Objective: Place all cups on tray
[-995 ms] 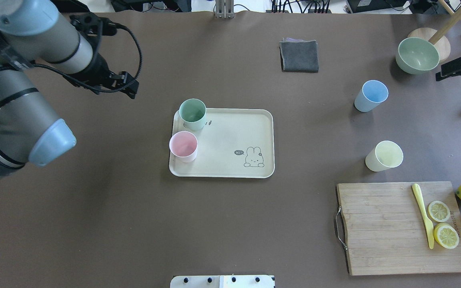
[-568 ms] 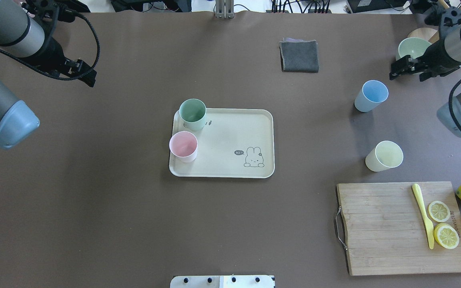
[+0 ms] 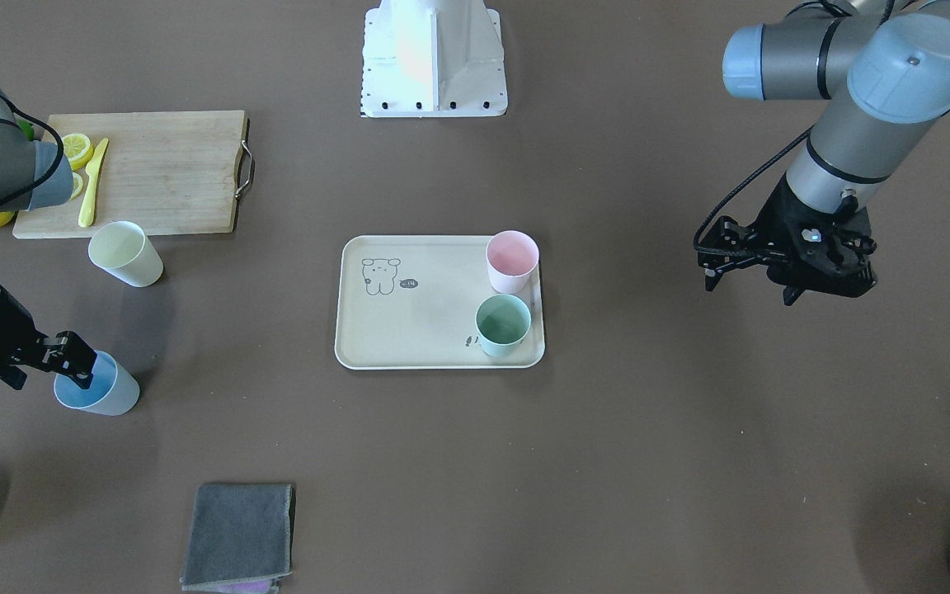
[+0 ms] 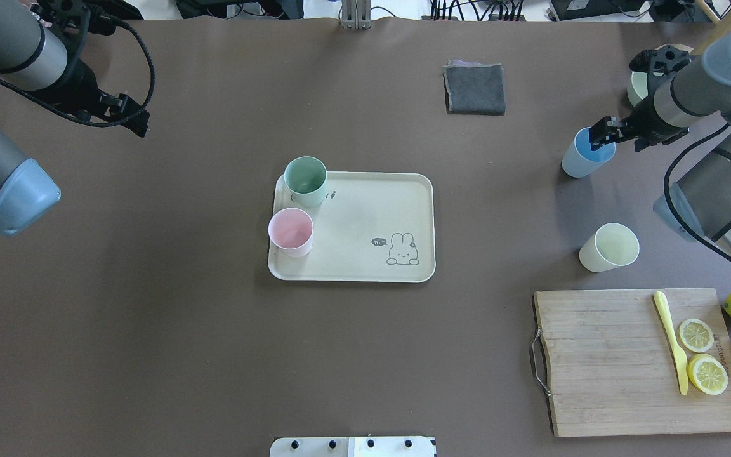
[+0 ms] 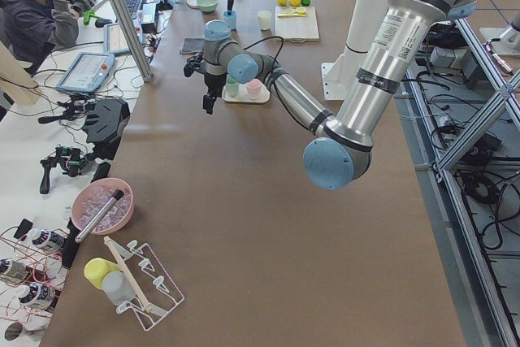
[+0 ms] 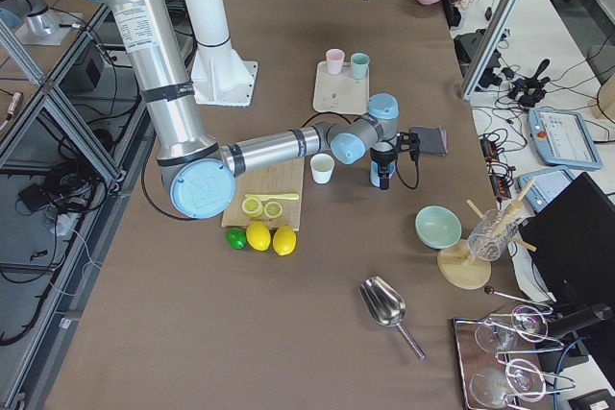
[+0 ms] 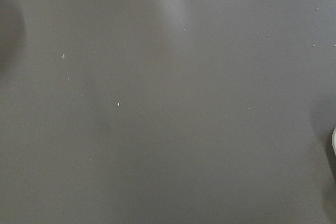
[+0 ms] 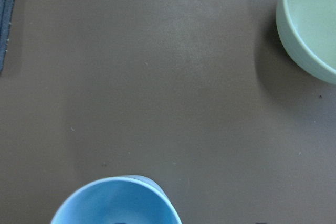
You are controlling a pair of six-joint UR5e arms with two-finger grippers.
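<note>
Cups: mint green cup (image 4: 305,181) and pink cup (image 4: 290,231) are seated on the tray (image 4: 365,254), frame centre. Blue cup (image 4: 578,162) and yellow cup (image 4: 606,249) are yet to be moved from the bench (image 4: 213,349), right side. Right gripper (image 4: 599,131) is positioned at the blue cup's rim; closure cannot be told.

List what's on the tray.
A pink cup and a green cup stand upright at one end of the tray. Both look empty. The green cup hides part of the print.

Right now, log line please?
tray: green cup, pink cup | table: blue cup, yellow cup | right jaws: at blue cup rim | left jaws: open, empty
</note>
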